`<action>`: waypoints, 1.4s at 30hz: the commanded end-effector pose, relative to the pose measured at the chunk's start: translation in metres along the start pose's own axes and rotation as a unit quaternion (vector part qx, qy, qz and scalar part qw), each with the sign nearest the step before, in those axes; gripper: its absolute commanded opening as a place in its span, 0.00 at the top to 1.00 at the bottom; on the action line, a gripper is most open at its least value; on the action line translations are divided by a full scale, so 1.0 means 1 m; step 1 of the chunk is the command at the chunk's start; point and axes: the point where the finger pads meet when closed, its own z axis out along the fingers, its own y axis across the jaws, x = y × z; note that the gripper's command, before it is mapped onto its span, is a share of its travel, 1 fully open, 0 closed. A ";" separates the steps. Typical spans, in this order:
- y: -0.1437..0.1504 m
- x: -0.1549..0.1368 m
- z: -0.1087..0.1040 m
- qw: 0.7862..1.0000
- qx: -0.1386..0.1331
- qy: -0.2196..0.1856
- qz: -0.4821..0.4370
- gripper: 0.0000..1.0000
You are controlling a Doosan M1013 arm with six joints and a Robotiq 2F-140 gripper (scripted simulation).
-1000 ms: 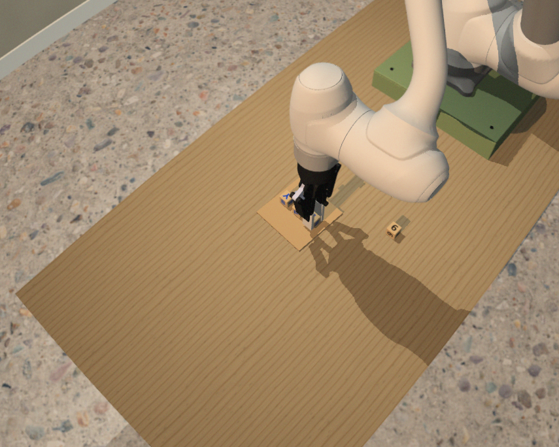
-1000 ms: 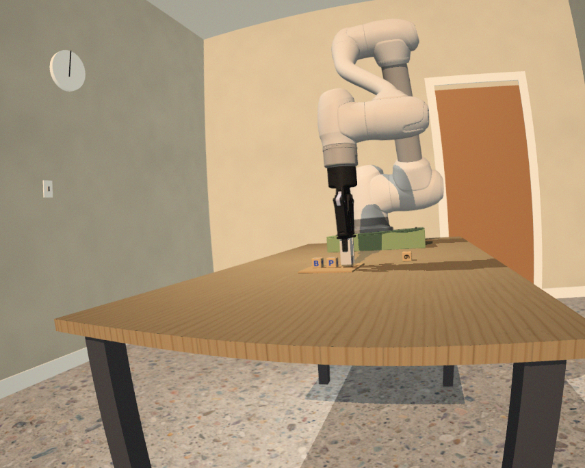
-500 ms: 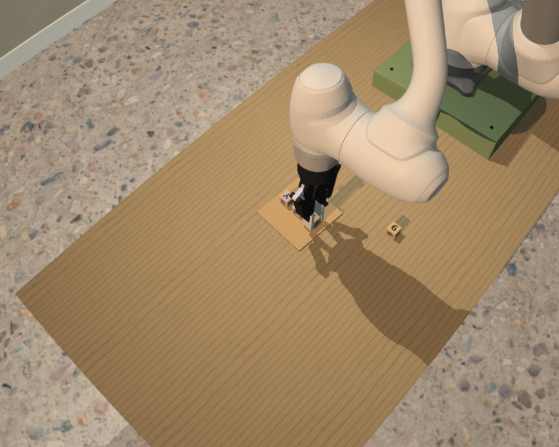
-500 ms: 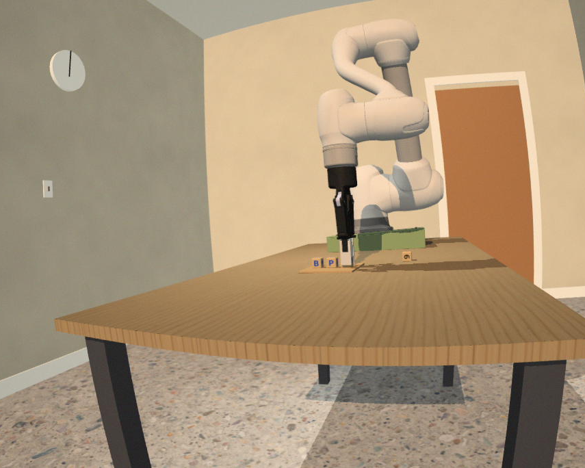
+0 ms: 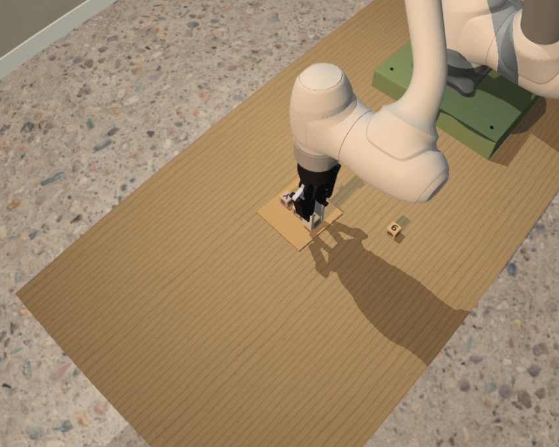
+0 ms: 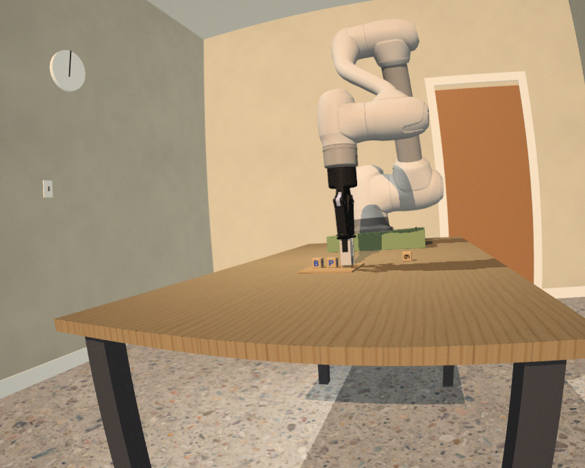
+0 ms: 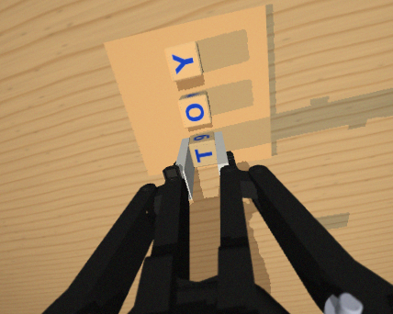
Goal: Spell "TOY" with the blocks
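Note:
In the wrist view the tan mat [image 7: 189, 87] holds a row of blocks: the Y block [image 7: 185, 64] farthest, the O block [image 7: 196, 111] in the middle, and the T block [image 7: 203, 152] nearest. My gripper [image 7: 204, 147] is shut on the T block, T on top, at the mat's near edge and close to the O block. From the top view the gripper [image 5: 313, 220] stands upright over the mat [image 5: 299, 219], hiding most of the row; the Y block [image 5: 286, 198] shows beside it. The fourth block, marked 6 [image 5: 394, 229], lies on the table off the mat.
The arm's green base plate [image 5: 462, 96] sits at the table's far end. From the exterior view the mat [image 6: 330, 269] is mid-table and the 6 block [image 6: 406, 256] lies to its right. The arm casts a long shadow over the wood.

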 end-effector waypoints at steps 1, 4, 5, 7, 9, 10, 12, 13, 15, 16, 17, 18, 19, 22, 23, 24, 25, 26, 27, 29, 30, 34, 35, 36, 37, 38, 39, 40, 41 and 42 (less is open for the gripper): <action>0.005 0.003 0.004 1.000 -0.004 0.001 0.002 0.87; 0.005 0.003 0.004 1.000 -0.004 0.001 0.002 0.87; 0.005 0.003 0.004 1.000 -0.004 0.001 0.002 0.87; 0.005 0.003 0.004 1.000 -0.004 0.001 0.002 0.87; 0.005 0.003 0.004 1.000 -0.004 0.001 0.002 0.87; 0.005 0.003 0.004 1.000 -0.004 0.001 0.002 0.87; 0.005 0.003 0.004 1.000 -0.004 0.001 0.002 0.87; 0.005 0.003 0.004 1.000 -0.004 0.001 0.002 0.87; 0.005 0.003 0.004 1.000 -0.004 0.001 0.002 0.87; 0.005 0.003 0.004 1.000 -0.004 0.001 0.002 0.87; 0.005 0.003 0.004 1.000 -0.004 0.001 0.002 0.87; 0.005 0.003 0.004 1.000 -0.004 0.001 0.002 0.87; 0.005 0.003 0.004 1.000 -0.004 0.001 0.002 0.87; 0.005 0.003 0.004 1.000 -0.004 0.001 0.002 0.85; 0.005 0.003 0.004 1.000 -0.004 0.001 0.002 0.82; 0.005 0.003 0.004 1.000 -0.004 0.001 0.002 0.82; 0.005 0.003 0.004 1.000 -0.004 0.001 0.002 0.82; 0.005 0.003 0.004 1.000 -0.004 0.001 0.002 0.80; 0.005 0.003 0.004 1.000 -0.004 0.001 0.002 0.80; 0.005 0.003 0.004 1.000 -0.004 0.001 0.002 0.78; 0.005 0.003 0.004 1.000 -0.004 0.001 0.002 0.78; 0.005 0.003 0.004 1.000 -0.004 0.001 0.002 0.75; 0.005 0.003 0.004 1.000 -0.004 0.001 0.002 0.75; 0.005 0.003 0.004 1.000 -0.004 0.001 0.002 0.75; 0.005 0.003 0.004 1.000 -0.004 0.001 0.002 0.75; 0.005 0.003 0.004 1.000 -0.004 0.001 0.002 0.75; 0.005 0.003 0.004 1.000 -0.004 0.001 0.002 0.75; 0.005 0.003 0.004 1.000 -0.004 0.001 0.002 0.75; 0.005 0.003 0.004 1.000 -0.004 0.001 0.002 0.75; 0.005 0.003 0.004 1.000 -0.004 0.001 0.002 0.75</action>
